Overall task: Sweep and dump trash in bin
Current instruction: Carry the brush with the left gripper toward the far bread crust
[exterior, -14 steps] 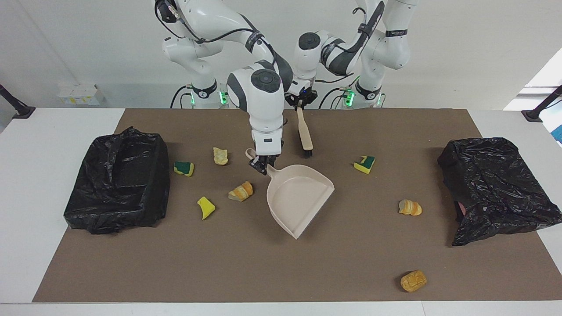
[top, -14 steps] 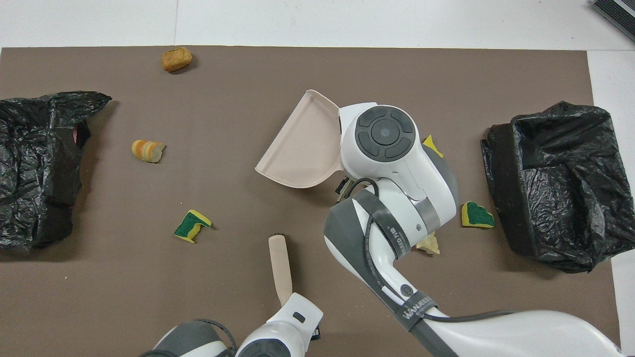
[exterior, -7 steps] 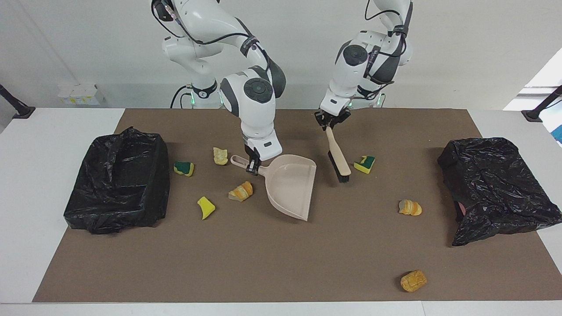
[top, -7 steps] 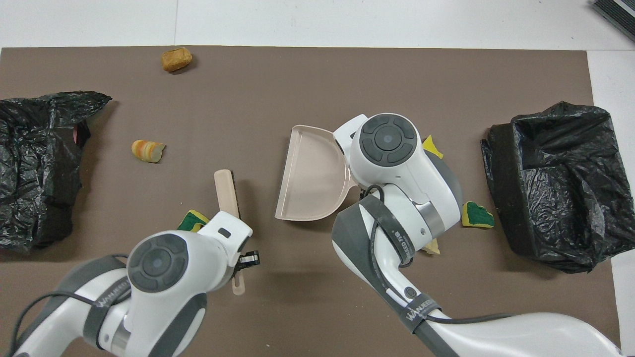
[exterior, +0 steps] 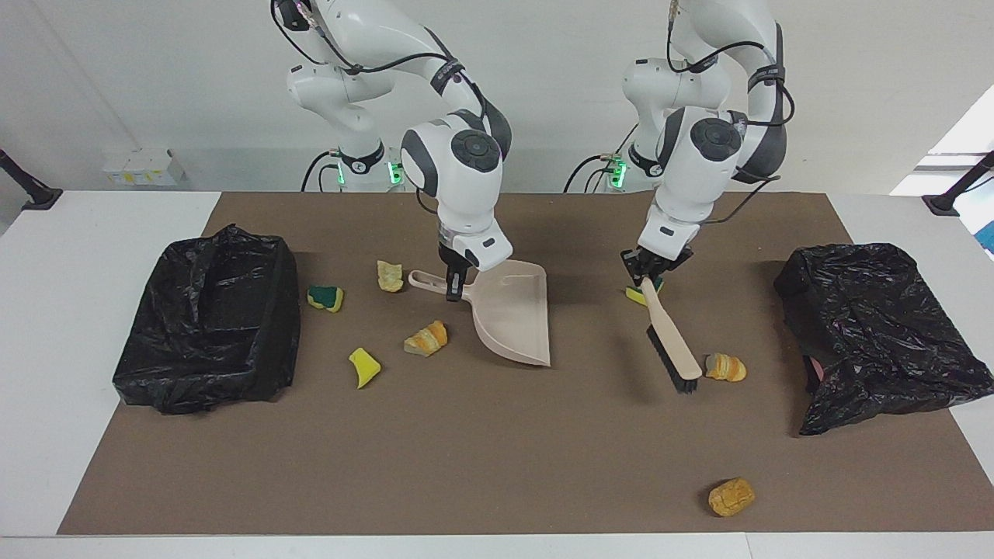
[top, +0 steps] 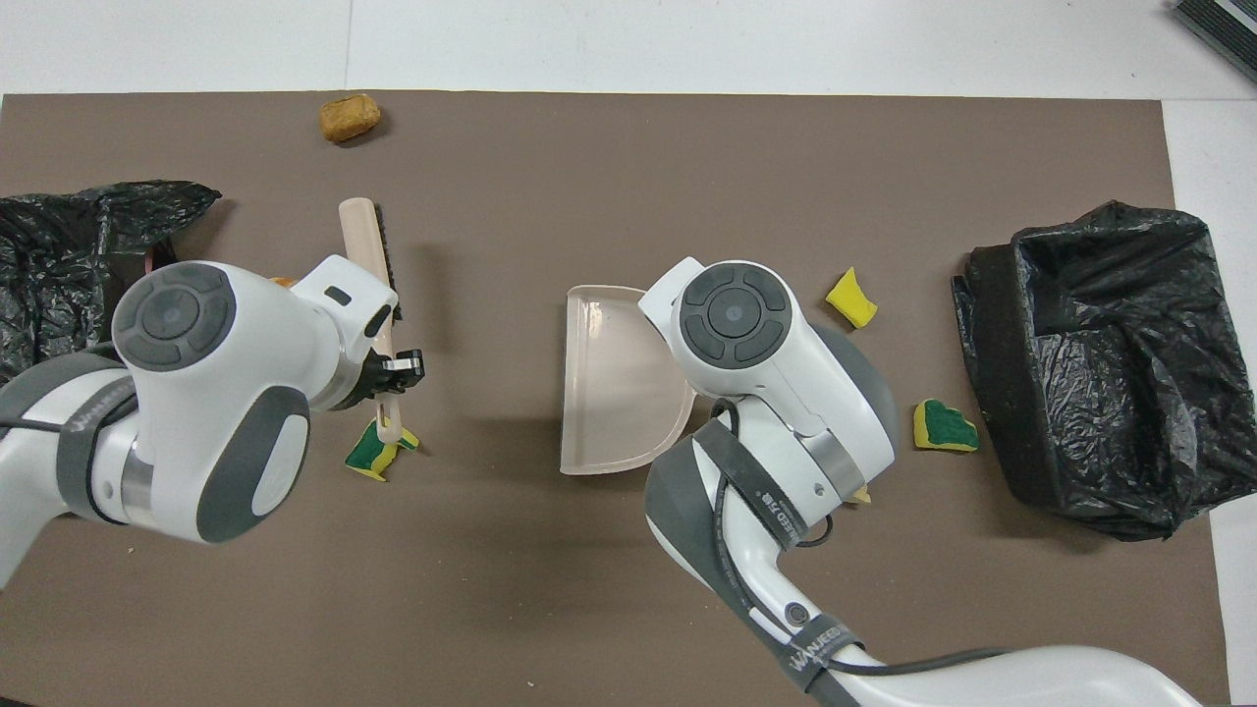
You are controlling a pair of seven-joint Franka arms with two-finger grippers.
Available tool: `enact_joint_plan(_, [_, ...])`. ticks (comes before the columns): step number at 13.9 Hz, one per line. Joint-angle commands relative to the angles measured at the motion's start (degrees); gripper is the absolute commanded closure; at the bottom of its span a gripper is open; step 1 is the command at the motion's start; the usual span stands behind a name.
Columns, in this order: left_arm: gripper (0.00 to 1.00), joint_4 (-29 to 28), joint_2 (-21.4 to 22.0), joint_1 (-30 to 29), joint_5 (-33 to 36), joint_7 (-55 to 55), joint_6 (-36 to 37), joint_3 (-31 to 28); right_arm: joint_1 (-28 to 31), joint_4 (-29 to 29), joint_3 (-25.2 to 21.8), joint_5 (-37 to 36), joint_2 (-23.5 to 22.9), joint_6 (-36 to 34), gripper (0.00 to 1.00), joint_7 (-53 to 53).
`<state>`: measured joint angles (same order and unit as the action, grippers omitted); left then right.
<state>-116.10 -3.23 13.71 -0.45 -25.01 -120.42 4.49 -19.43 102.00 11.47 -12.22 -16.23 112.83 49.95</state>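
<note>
Clamping the brush [exterior: 670, 341] handle, the left fingers [exterior: 646, 273] hung over a green-yellow scrap [exterior: 635, 294]; right fingers [exterior: 454, 288] gripped the dustpan [exterior: 512, 314] handle.

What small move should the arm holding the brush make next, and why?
Probably a move onward to the brown scrap at the far edge. The left gripper holds the brush with its bristles beside the orange scrap, and the right gripper holds the empty pan's handle.

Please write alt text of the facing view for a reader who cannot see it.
The left gripper holds a beige brush beside an orange bread scrap; the right gripper holds a beige plastic dustpan. More scraps and two black bag-lined bins lie on the brown mat.
</note>
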Motion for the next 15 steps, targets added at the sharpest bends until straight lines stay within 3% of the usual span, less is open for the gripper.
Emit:
enact_joint_plan(1, [1.00, 8.3, -5.6, -3.4, 3.4, 1.9, 1.8, 0.8, -0.1, 2.4, 0.1, -0.9, 1.8, 0.0, 1.00, 1.2])
enact_joint_plan(5, [1.00, 18.3, -14.5, -6.0, 6.9, 3.0, 0.6, 0.8, 0.1, 2.5, 0.2, -0.9, 1.8, -0.7, 1.00, 1.2])
enact_joint_plan(11, [1.00, 28.1, -23.4, -9.6, 7.8, 11.4, -2.5, 0.8, 0.9, 3.0, 0.2, -0.2, 1.9, -1.0, 1.00, 2.9])
enact_joint_plan(15, [1.00, 30.1, -26.7, -9.8, 9.2, 15.2, -5.3, 0.6, 0.3, 5.1, 0.2, 0.0, 1.8, 1.4, 1.00, 0.8])
